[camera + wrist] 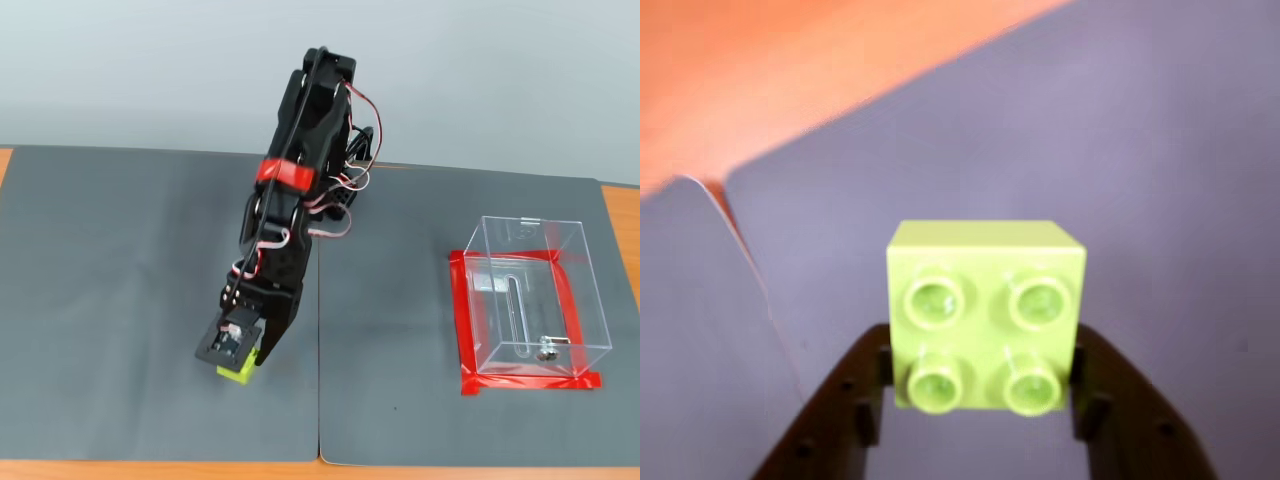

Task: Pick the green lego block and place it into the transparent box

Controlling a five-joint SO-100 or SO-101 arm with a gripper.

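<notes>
While the gripper (980,385) clamps the green lego block (985,310) by opposite flat sides, the rigid, light, smooth plastic probably needs only modest squeeze.

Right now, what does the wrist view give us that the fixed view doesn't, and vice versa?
Wrist view only: the four studs on top of the block, with a pincer finger at each side of it; whether they press on it is unclear.

Fixed view only: the clear box with red tape at its base, off to the right, and the whole arm.

Both: the green block at the pincer, over grey mat. A seam between the grey mats.
</notes>
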